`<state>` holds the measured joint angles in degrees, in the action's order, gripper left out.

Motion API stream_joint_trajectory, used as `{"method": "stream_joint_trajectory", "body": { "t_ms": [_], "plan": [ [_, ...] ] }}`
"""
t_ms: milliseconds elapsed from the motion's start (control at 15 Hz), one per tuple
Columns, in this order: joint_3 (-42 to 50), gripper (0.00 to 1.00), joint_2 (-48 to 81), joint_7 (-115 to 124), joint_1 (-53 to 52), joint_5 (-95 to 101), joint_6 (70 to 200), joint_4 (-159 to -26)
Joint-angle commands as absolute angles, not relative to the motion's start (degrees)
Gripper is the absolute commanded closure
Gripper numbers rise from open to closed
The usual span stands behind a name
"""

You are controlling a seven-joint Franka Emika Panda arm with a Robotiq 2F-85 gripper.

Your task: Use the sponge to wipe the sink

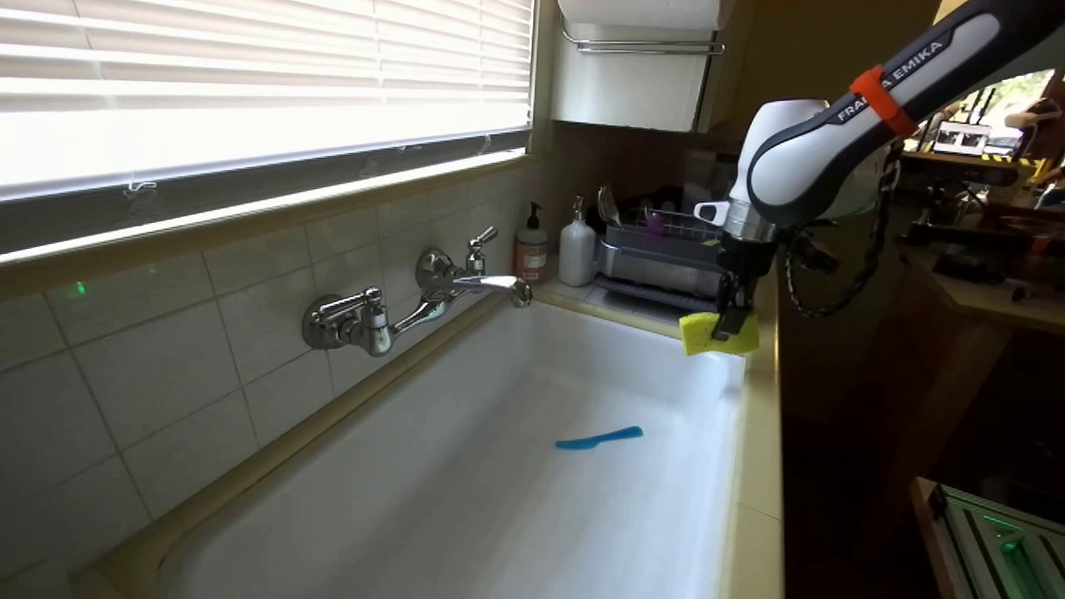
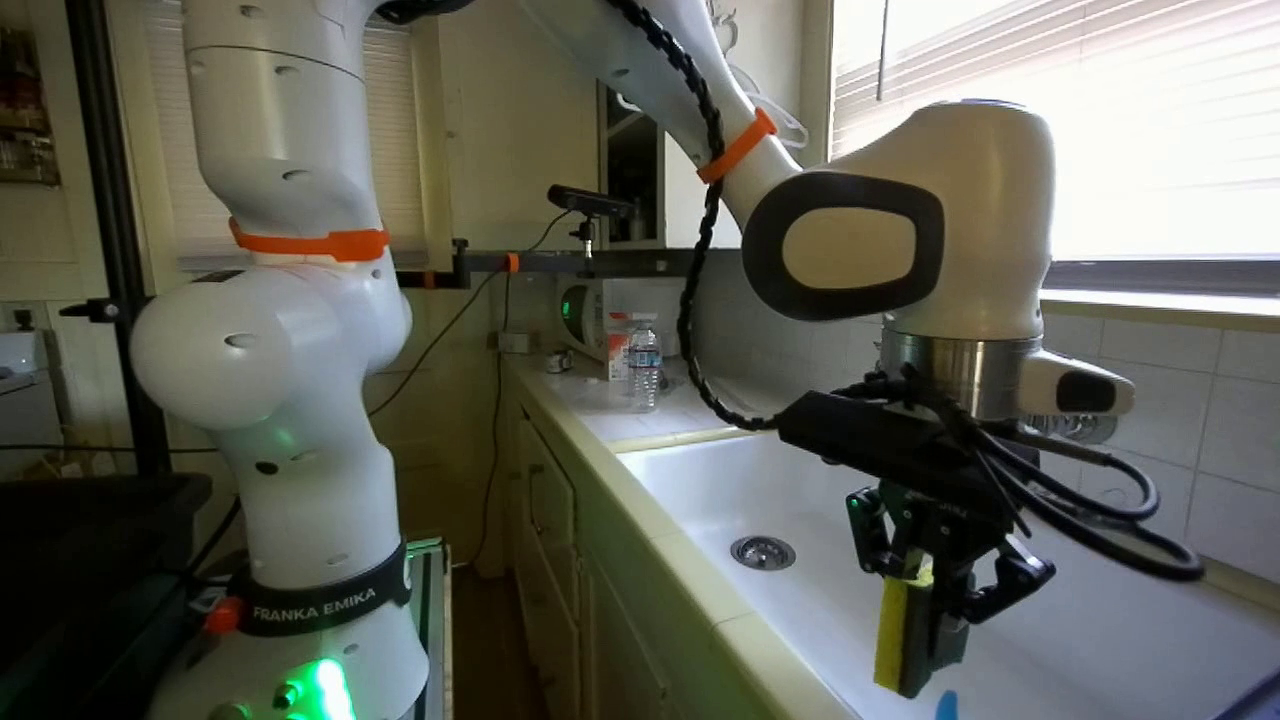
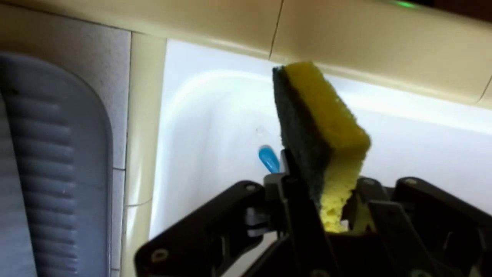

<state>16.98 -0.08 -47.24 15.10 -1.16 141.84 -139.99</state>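
The sponge, yellow with a dark green layer, shows in both exterior views (image 1: 697,334) (image 2: 890,635) and in the wrist view (image 3: 326,111). My gripper (image 1: 732,320) is shut on it, also seen in an exterior view (image 2: 930,640) and the wrist view (image 3: 326,173). One finger lies on the green side; the other finger's contact is partly hidden. The sponge hangs above the white sink (image 1: 499,516) (image 2: 690,480) (image 3: 215,146), near its front edge and its dish-rack end. It appears clear of the basin's floor. The chrome faucet (image 1: 491,283) is on the tiled wall.
A blue strip-like item (image 1: 599,438) (image 2: 946,706) (image 3: 269,158) lies on the sink floor. A drain (image 2: 763,552) is at the far end in an exterior view. Two pump bottles (image 1: 532,245) (image 1: 577,249) and a dish rack (image 1: 657,258) stand behind the sink's end. A water bottle (image 2: 645,370) stands on the counter.
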Motion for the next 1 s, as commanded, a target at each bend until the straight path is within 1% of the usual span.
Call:
{"method": "stream_joint_trajectory", "body": {
  "t_ms": [0,467,933],
  "plan": [
    [17.84,0.97,0.24,-48.1,16.73,1.77,140.14,-140.57],
    [17.7,0.97,1.07,-33.4,17.06,8.35,139.28,-140.03],
    [15.38,0.97,1.95,-26.2,15.83,6.6,137.19,-140.37]
  ]
}}
